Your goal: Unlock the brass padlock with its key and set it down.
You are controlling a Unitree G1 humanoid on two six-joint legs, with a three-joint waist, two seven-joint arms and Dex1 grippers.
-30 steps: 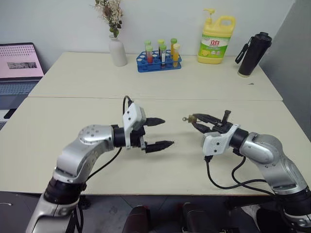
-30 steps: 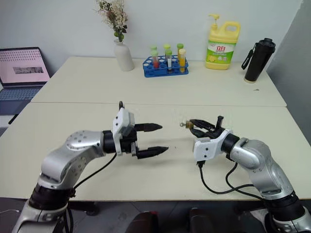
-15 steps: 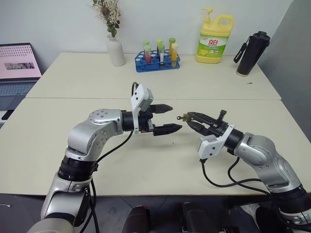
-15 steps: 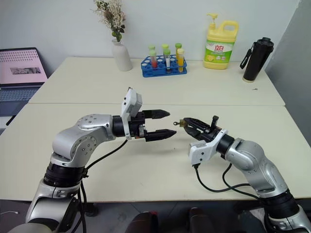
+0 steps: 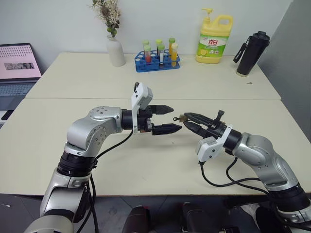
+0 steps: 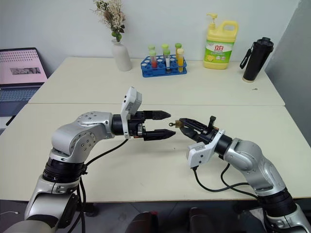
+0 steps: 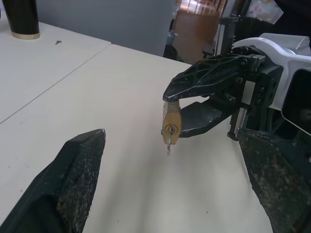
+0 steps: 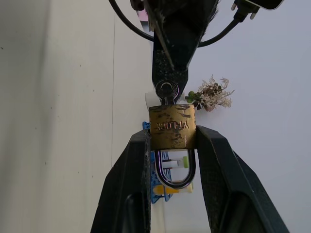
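Both my forearms reach level over the tabletop (image 5: 146, 165), tips nearly meeting. My right jaws (image 8: 171, 138) pinch the padlock (image 8: 172, 127), stamped "YELOCK" as best I can read, key (image 7: 168, 141) in its keyhole. My left jaws (image 5: 170, 119) stand spread just beside the padlock.

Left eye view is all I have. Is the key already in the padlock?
Observer: Yes, the key sits in the keyhole of the padlock, its round head sticking out.
Operator: How is the padlock held?
Observer: The right gripper clamps its body by two sides; the shackle looks closed.
Operator: Has the left gripper taken the key?
Observer: Not yet. Its fingers stand wide apart, the key untouched ahead of them.
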